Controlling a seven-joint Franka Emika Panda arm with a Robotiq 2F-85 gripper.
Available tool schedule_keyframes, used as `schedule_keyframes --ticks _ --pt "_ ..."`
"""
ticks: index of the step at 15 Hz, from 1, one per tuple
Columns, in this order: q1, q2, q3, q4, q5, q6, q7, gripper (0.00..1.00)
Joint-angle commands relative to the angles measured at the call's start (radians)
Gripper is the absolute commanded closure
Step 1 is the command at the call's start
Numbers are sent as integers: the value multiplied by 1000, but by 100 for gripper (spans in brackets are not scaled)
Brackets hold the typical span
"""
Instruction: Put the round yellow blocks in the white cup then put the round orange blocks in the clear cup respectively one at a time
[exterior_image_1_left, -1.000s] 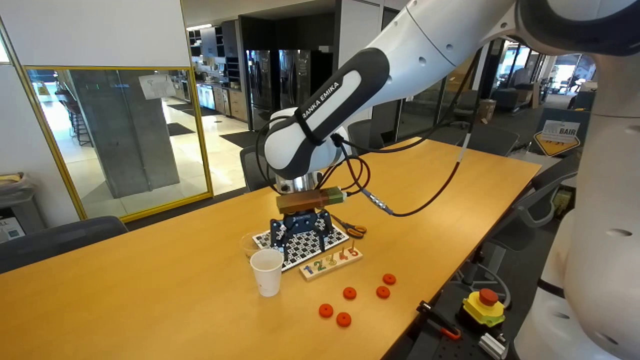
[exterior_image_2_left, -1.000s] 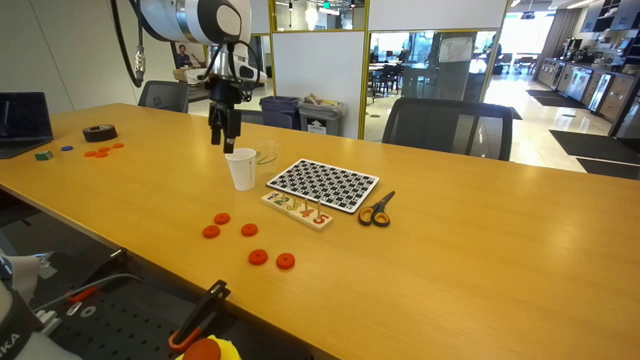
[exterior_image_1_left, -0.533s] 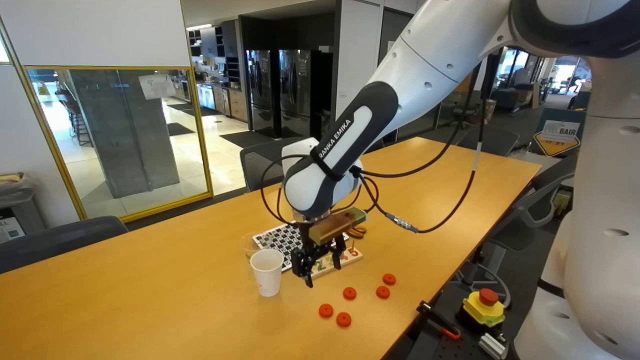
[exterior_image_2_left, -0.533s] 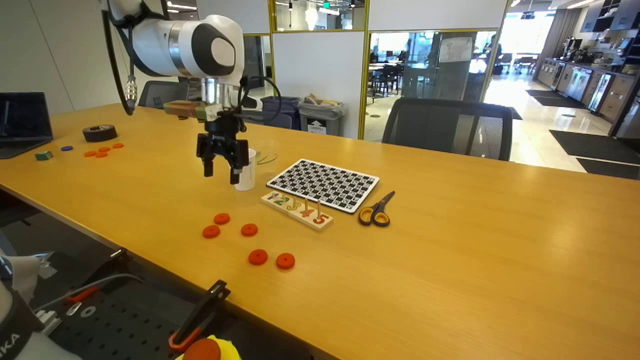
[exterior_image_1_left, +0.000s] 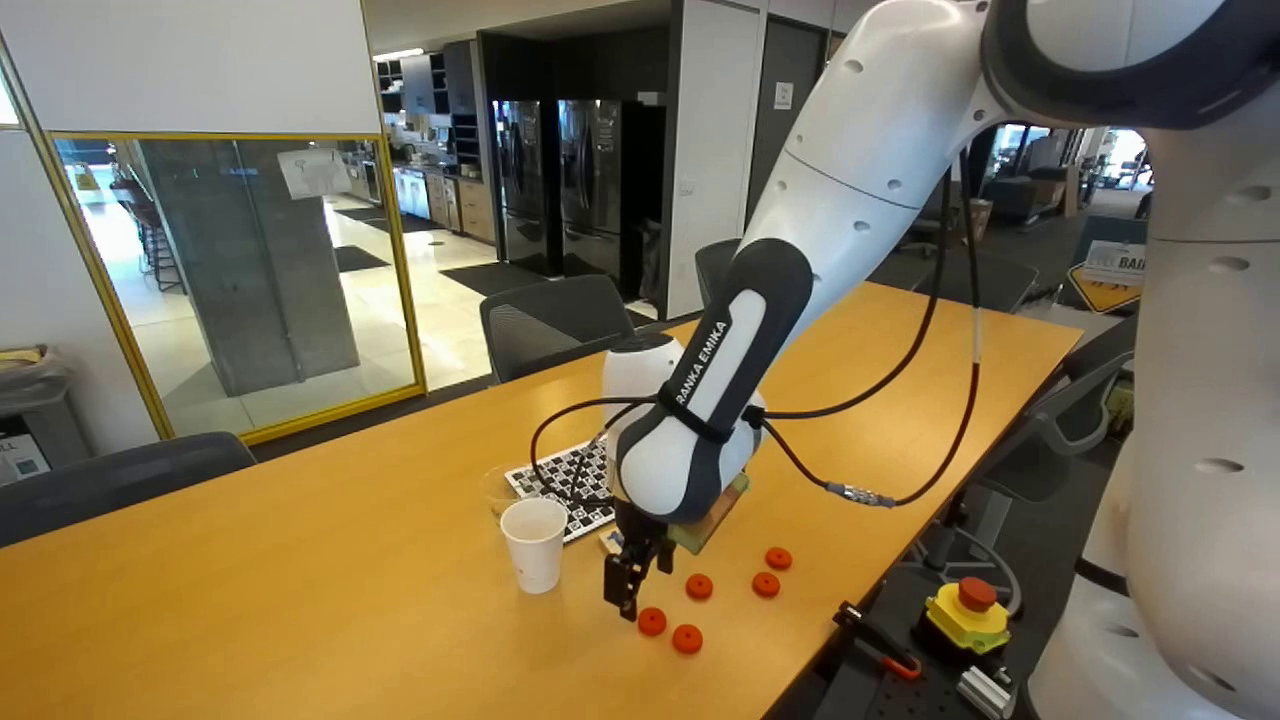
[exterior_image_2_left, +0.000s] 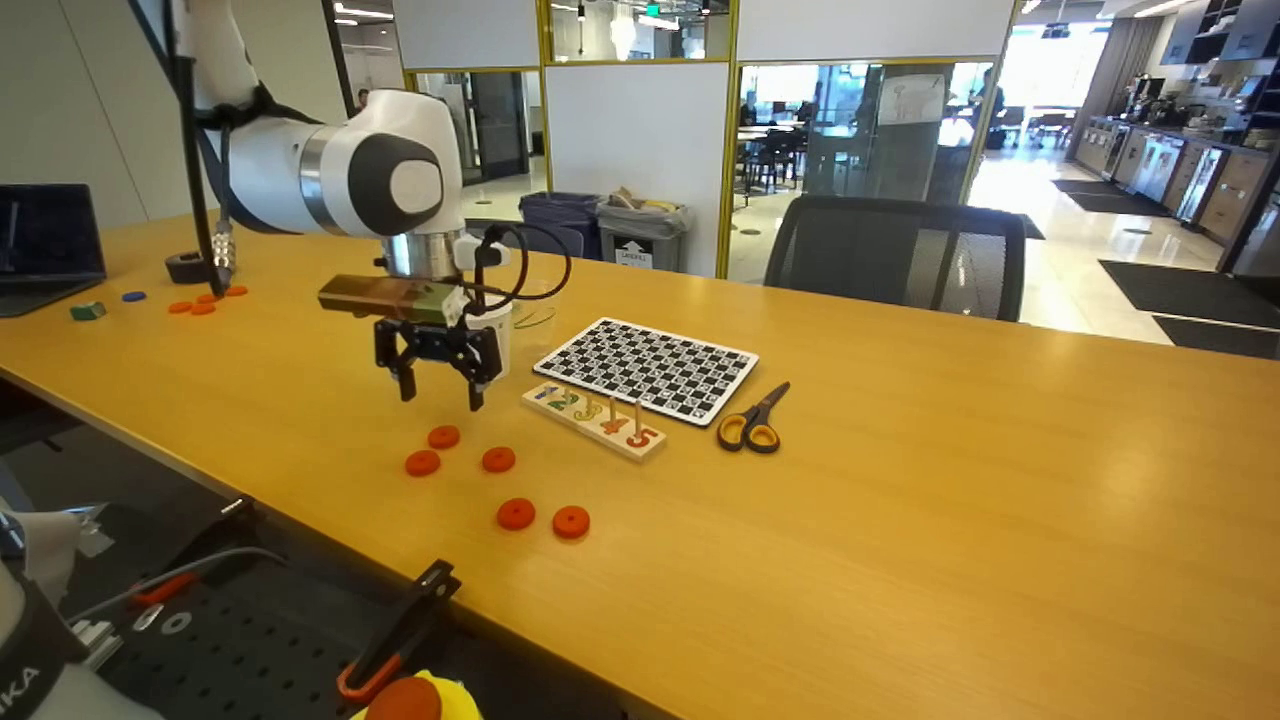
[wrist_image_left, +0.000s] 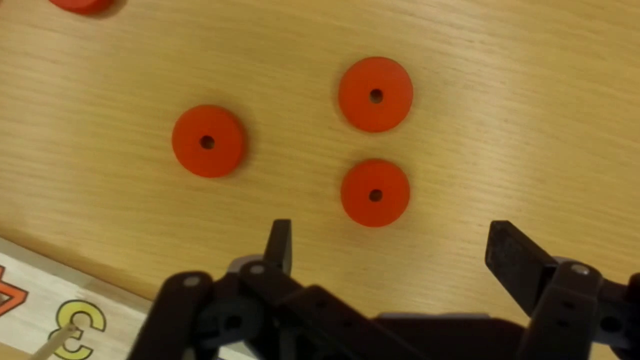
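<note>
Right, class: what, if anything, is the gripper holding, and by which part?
Nothing is held: the gripper stands open and empty above the table.

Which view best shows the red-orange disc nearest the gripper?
The wrist view: it shows the red-orange disc large, from above, center hole plain. Both exterior views show it too, but smaller and aslant.

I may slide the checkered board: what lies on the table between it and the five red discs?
The numbered peg board lies between the checkered board and the red discs, shown in an exterior view.
</note>
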Motion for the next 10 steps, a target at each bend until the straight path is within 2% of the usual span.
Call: schedule_keyframes --ticks 1,10 --pt "-43 37 37 -22 -8 100 -140 0" --pt "-69 114 41 -14 -61 150 -224 0"
